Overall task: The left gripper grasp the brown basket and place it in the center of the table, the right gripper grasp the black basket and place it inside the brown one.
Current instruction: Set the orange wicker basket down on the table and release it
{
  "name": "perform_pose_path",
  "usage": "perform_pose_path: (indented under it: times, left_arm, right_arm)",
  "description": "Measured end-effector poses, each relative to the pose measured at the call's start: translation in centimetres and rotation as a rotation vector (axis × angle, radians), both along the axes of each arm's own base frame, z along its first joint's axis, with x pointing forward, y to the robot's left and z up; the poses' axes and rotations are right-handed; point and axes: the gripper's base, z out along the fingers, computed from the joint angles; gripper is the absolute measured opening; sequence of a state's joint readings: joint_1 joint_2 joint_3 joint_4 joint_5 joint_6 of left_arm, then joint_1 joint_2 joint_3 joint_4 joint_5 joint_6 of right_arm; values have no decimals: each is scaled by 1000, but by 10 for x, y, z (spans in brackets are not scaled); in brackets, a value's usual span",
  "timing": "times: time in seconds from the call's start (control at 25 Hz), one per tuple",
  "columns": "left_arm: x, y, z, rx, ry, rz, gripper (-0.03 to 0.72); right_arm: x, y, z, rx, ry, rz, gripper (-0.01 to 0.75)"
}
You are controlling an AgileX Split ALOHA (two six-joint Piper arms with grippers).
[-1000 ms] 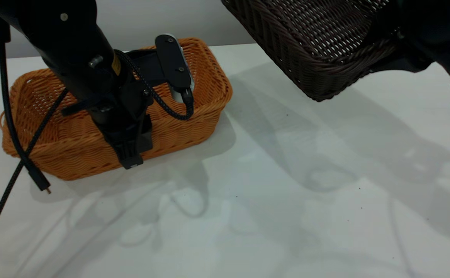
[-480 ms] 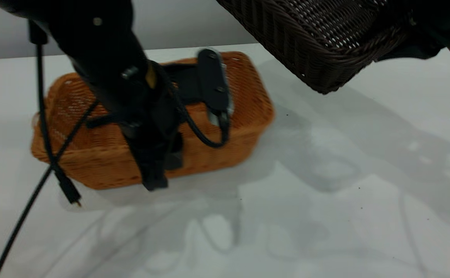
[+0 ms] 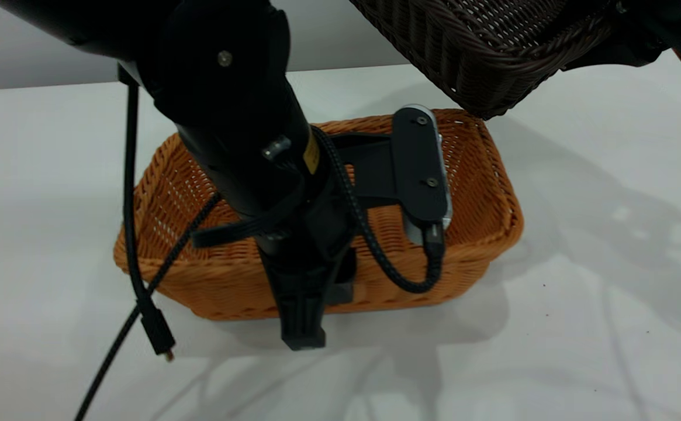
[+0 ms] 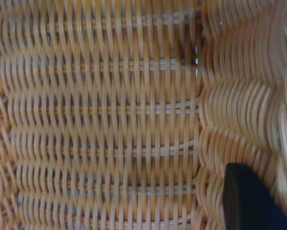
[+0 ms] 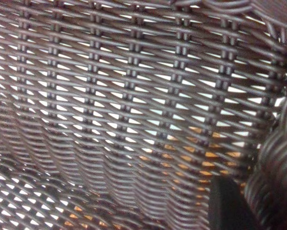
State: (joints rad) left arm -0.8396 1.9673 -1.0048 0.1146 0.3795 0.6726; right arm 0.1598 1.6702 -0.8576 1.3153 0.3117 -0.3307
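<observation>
On the left we see the left gripper [image 3: 302, 324] reaching down over the near long wall of the brown basket [image 3: 223, 280], its jaws clamped on that wall: one black finger [image 3: 300, 327] runs down the outside of the wicker, its tip well above the tabletop [image 3: 550, 327], and in the left wrist view another fingertip [image 4: 251, 199] lies against the inner weave. A black cable [image 3: 132, 245] hangs from the arm to the left of the basket, its loose plug just above the white surface. The brown basket sits flat on the tabletop around the middle of our view, long side towards us, with the arm's wrist camera bracket [image 3: 419, 169] hanging over its right half.

Farther right and higher, the black basket [image 3: 480, 52] is in the air, tilted, its lowest corner just above the far right corner of the brown one and not touching it. The right gripper [image 3: 638, 35] holds it at its right end, jaws clamped on the rim. In the right wrist view, orange wicker shows through the dark open weave [image 5: 134, 96] beside a black fingertip [image 5: 227, 203].
</observation>
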Motion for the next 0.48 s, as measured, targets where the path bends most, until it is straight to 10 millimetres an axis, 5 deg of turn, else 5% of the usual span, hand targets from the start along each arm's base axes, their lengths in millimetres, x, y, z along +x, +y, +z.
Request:
perform_pose_path:
  times: [0.48]
  left_arm:
    - [-2, 1, -1, 24, 9, -31, 130]
  right_arm:
    - [0, 0, 0, -3, -2, -1, 230]
